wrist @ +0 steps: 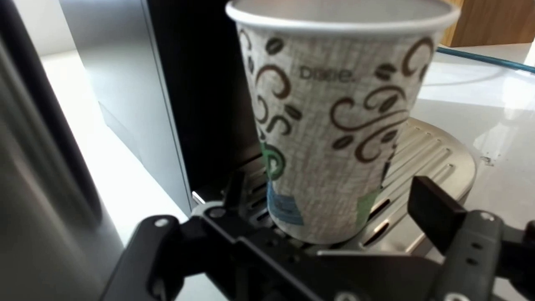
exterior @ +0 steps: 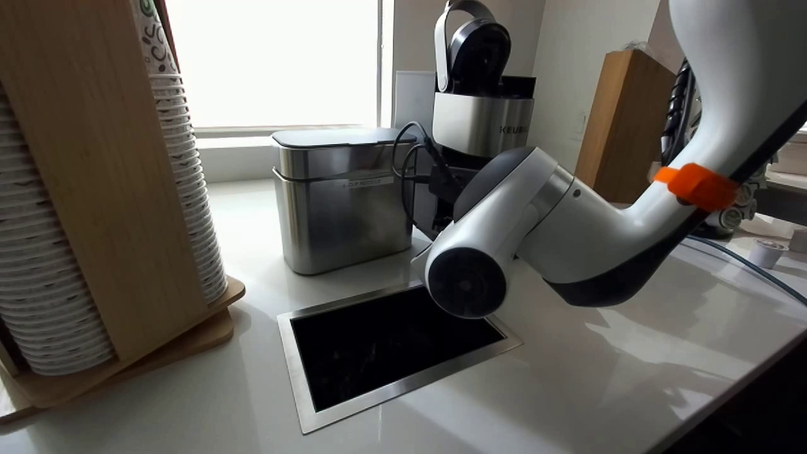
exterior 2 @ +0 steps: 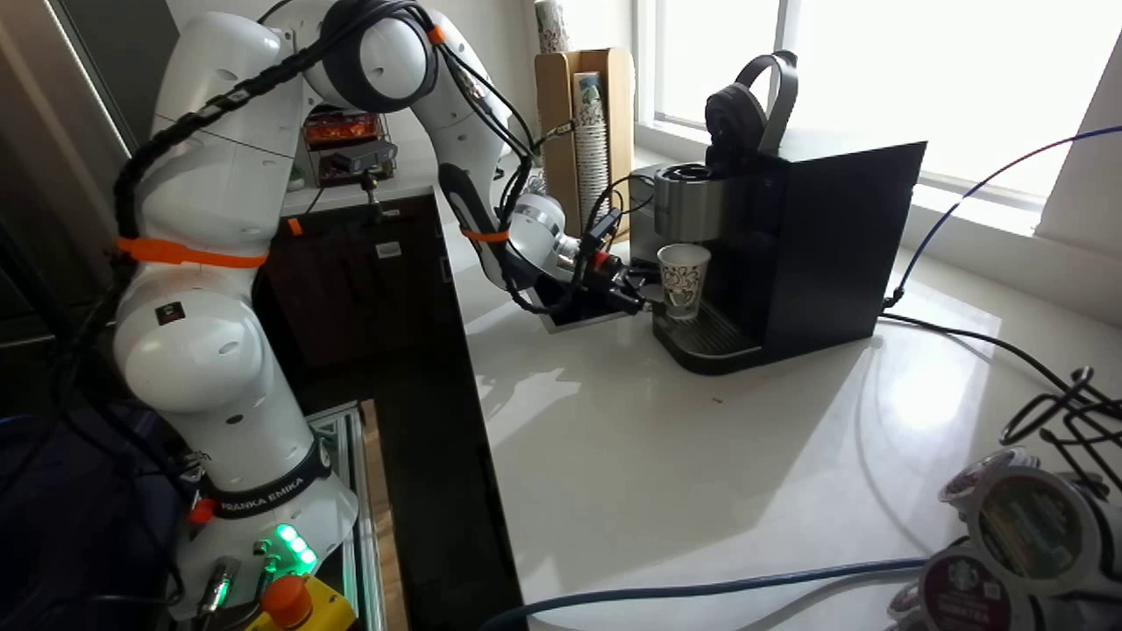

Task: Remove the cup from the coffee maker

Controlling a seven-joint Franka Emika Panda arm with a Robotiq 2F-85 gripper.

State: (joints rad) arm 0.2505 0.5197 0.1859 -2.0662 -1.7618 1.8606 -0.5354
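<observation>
The wrist view is showing the cup [wrist: 334, 125] standing upright on the slotted drip tray [wrist: 434, 159] of the coffee maker [exterior 2: 789, 237], the tray's rounded edge curving past it. The gripper [wrist: 330, 192] is pointing low toward the cup, its fingers [wrist: 436, 213] standing spread and showing to either side of the cup's lower part; whether they are reaching around it or touching is not showing clearly. In an exterior view the robot arm [exterior 2: 469, 140] is leaning across the counter's [exterior 2: 631, 456] front edge, and the coffee maker is standing near the back edge, by the window [exterior 2: 877, 70]. Beside the coffee maker a metal canister [exterior: 347, 214] is standing; a metal-framed recess [exterior: 410, 383] is lying nearer the front edge.
</observation>
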